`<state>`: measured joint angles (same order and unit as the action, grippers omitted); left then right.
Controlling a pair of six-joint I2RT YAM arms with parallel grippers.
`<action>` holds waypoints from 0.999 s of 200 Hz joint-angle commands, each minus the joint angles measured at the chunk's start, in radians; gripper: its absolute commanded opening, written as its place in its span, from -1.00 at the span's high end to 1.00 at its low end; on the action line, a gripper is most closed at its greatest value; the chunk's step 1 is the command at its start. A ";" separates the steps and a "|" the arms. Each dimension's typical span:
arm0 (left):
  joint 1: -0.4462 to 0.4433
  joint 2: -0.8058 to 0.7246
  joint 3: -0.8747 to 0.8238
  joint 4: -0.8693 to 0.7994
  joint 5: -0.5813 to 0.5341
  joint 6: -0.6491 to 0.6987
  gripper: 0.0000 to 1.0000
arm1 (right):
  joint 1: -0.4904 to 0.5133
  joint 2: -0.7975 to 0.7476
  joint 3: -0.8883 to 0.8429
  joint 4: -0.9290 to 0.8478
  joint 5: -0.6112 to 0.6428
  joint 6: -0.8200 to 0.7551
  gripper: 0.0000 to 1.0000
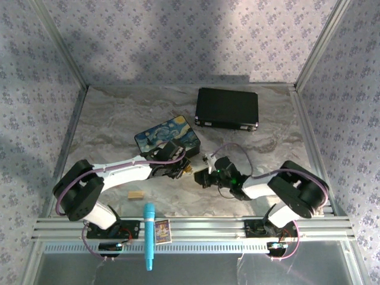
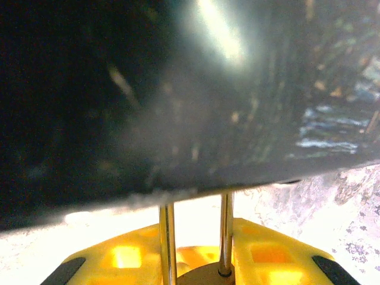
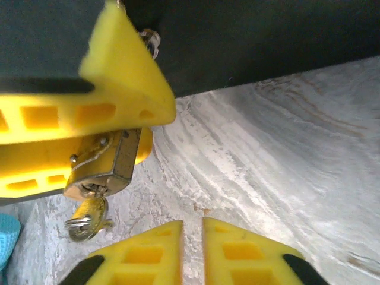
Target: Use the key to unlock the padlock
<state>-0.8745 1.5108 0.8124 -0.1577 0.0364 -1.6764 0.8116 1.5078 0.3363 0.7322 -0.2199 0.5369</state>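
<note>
My left gripper (image 1: 181, 168) (image 2: 196, 243) is shut on the small brass padlock (image 3: 105, 167) (image 1: 187, 171), just in front of the starry-night box. In the left wrist view the padlock's two silver shackle legs (image 2: 225, 237) rise between the yellow fingers (image 2: 270, 255) toward the box's dark side. A brass key (image 3: 89, 215) on a ring sits in the keyhole on the padlock's underside. My right gripper (image 1: 205, 176) (image 3: 192, 231) is low over the table, just right of the key. Its fingers are almost together, with nothing between them.
The starry-night box (image 1: 167, 135) stands right behind the padlock. A black case (image 1: 227, 108) lies at the back right. A tan wooden block (image 1: 136, 195), a blue pen-like tool (image 1: 149, 234) and a small card (image 1: 162, 230) sit near the front edge.
</note>
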 commanded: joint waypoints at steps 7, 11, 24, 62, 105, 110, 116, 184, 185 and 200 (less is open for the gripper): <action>-0.024 0.058 -0.026 -0.135 0.033 0.003 0.81 | -0.068 -0.092 -0.003 -0.140 -0.006 0.074 0.24; -0.027 0.061 -0.025 -0.138 0.026 0.013 0.79 | -0.073 -0.099 0.007 -0.157 -0.022 0.077 0.16; -0.037 0.078 -0.012 -0.174 -0.014 0.050 0.71 | -0.079 -0.109 0.047 -0.220 -0.054 0.067 0.06; -0.059 0.135 0.017 -0.287 -0.136 0.143 0.63 | -0.087 -0.073 0.078 -0.234 -0.068 0.057 0.06; -0.073 0.105 -0.026 -0.253 -0.211 0.189 0.23 | -0.084 -0.006 0.105 -0.213 -0.103 0.057 0.06; -0.076 0.095 -0.032 -0.241 -0.220 0.199 0.16 | -0.084 0.001 0.108 -0.211 -0.105 0.057 0.07; -0.077 0.084 -0.042 -0.234 -0.233 0.201 0.06 | -0.083 0.007 0.110 -0.207 -0.105 0.058 0.07; -0.080 -0.007 -0.130 -0.083 -0.301 0.319 -0.31 | -0.087 0.077 0.119 -0.155 -0.129 0.055 0.09; -0.080 -0.007 -0.130 -0.082 -0.300 0.322 -0.31 | -0.087 0.077 0.119 -0.154 -0.129 0.055 0.09; -0.087 -0.012 -0.123 -0.059 -0.290 0.357 -0.36 | -0.087 0.080 0.121 -0.152 -0.125 0.056 0.09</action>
<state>-0.9565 1.5112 0.7086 -0.1944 -0.2577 -1.3754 0.7284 1.5677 0.4423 0.5575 -0.3313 0.5877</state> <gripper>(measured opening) 0.673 0.455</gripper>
